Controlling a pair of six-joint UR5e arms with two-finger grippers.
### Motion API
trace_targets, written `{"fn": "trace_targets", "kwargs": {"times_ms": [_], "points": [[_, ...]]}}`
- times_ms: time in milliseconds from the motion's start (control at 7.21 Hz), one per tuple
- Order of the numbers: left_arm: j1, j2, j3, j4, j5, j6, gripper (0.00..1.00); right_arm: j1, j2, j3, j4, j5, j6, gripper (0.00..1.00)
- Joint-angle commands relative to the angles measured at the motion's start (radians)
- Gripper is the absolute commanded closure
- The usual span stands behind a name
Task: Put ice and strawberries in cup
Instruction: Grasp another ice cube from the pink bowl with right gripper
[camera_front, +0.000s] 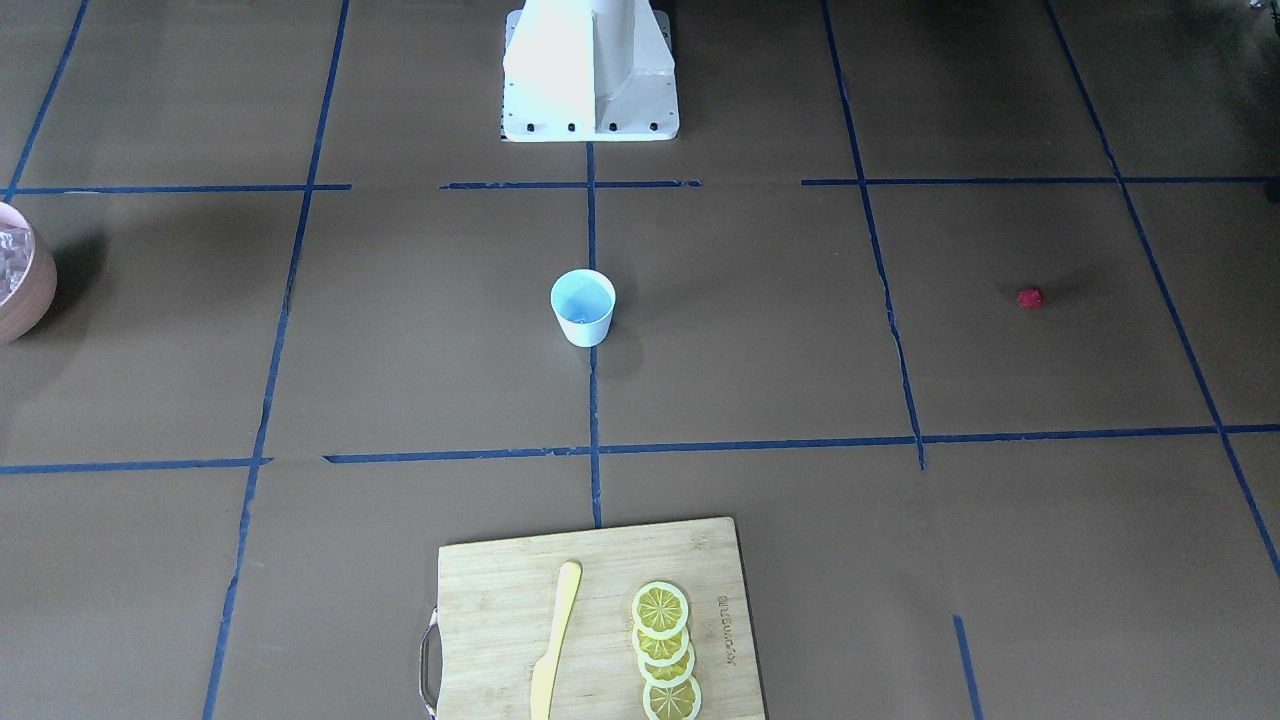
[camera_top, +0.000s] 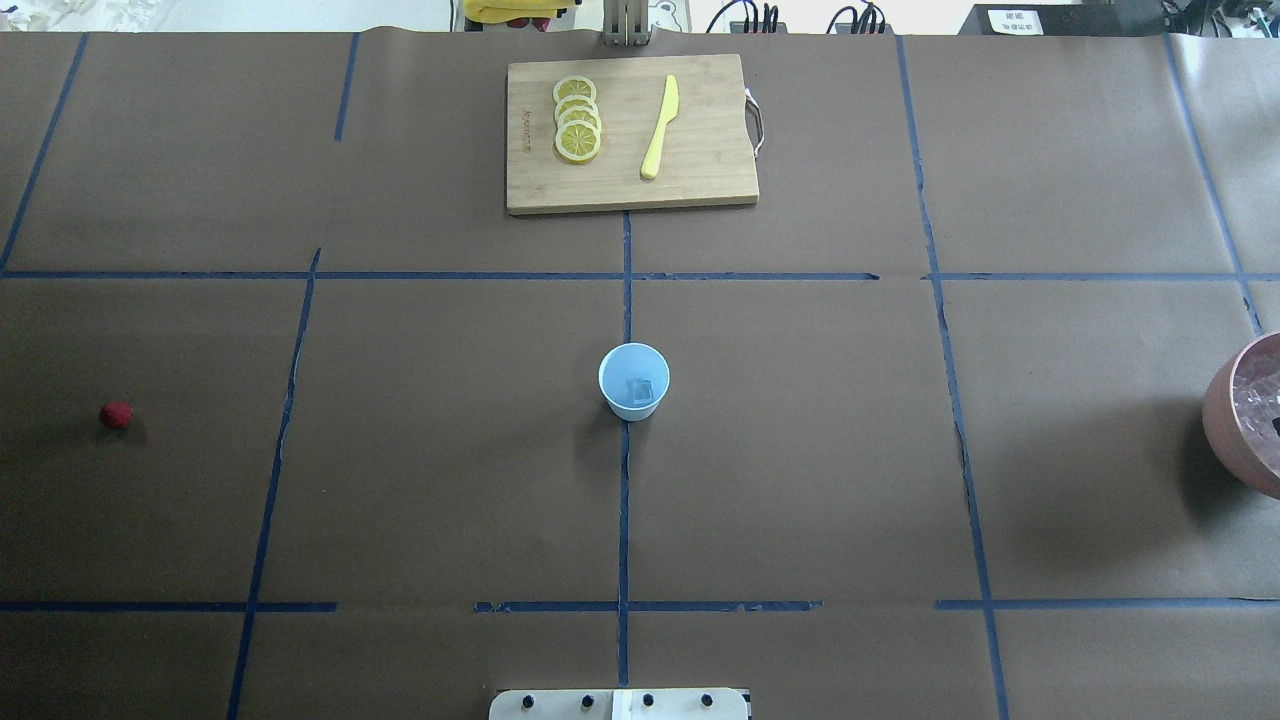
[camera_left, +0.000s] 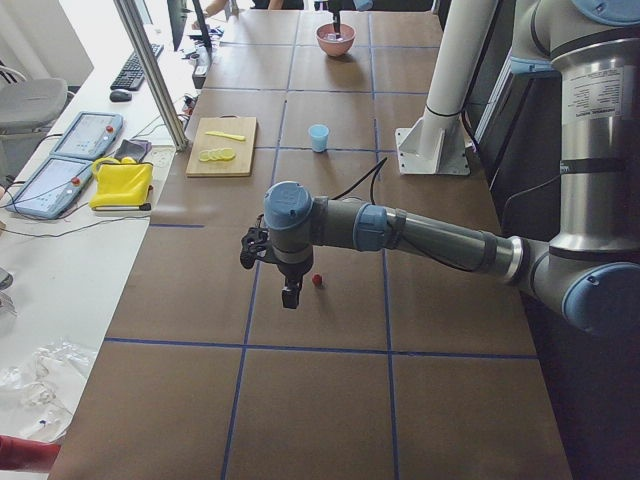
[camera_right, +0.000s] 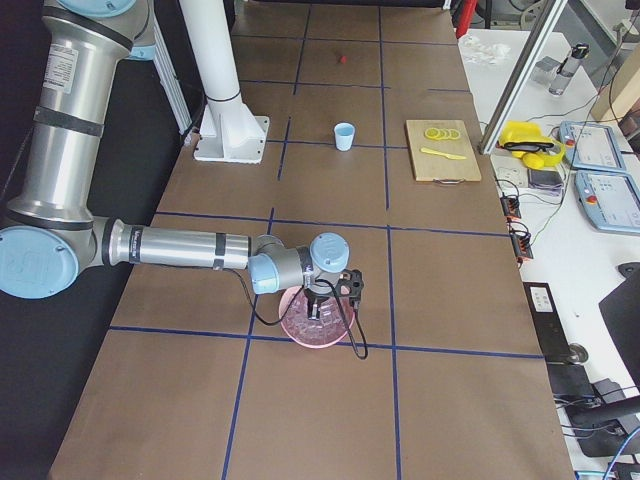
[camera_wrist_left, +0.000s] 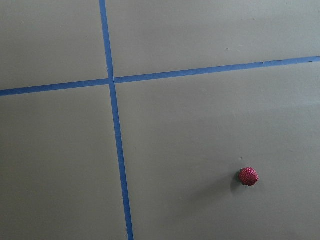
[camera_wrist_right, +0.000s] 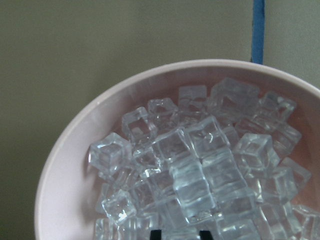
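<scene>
The white cup (camera_top: 634, 381) with a pale blue inside stands at the table's middle, with one ice cube (camera_top: 641, 389) in it. The cup also shows in the front view (camera_front: 583, 308). The red strawberry (camera_top: 116, 415) lies alone on the left side. It shows low right in the left wrist view (camera_wrist_left: 248, 176). My left gripper (camera_left: 291, 297) hangs just beside the strawberry (camera_left: 317, 281); I cannot tell whether it is open or shut. My right gripper (camera_wrist_right: 181, 235) hovers over the ice (camera_wrist_right: 200, 165) heaped in the pink bowl (camera_wrist_right: 75, 165). Its tips stand apart.
The pink bowl (camera_top: 1240, 420) sits at the table's right edge. A wooden cutting board (camera_top: 700, 190) at the far middle holds lemon slices (camera_top: 577, 118) and a yellow knife (camera_top: 660, 127). The robot base (camera_front: 590, 70) stands in front of the cup.
</scene>
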Motion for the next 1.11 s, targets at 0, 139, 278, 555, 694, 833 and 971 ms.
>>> {"fn": "trace_targets", "kwargs": {"times_ms": [0, 139, 278, 555, 694, 833, 971], "points": [[0.0, -0.001, -0.001, 0.0, 0.0, 0.0, 0.0, 0.0, -0.006, 0.001, 0.002, 0.002, -0.001, 0.97], [0.0, 0.0, -0.001, 0.0, 0.0, 0.0, 0.0, 0.001, -0.006, 0.015, 0.002, 0.002, -0.003, 1.0], [0.0, 0.0, -0.001, 0.0, 0.0, 0.0, 0.0, 0.003, -0.008, 0.068, -0.008, 0.002, -0.001, 1.0], [0.0, 0.0, -0.01, 0.0, 0.0, 0.0, 0.0, 0.004, -0.002, 0.223, -0.056, 0.04, 0.119, 1.0], [0.0, 0.0, -0.008, 0.0, 0.0, 0.0, 0.0, 0.001, 0.035, 0.265, -0.054, 0.052, 0.278, 1.0], [0.0, 0.0, -0.008, 0.0, 0.0, 0.0, 0.0, -0.032, 0.096, 0.302, -0.056, 0.064, 0.425, 1.0], [0.0, 0.0, -0.007, 0.0, 0.0, 0.0, 0.0, -0.087, 0.175, 0.334, -0.054, 0.061, 0.592, 1.0]]}}
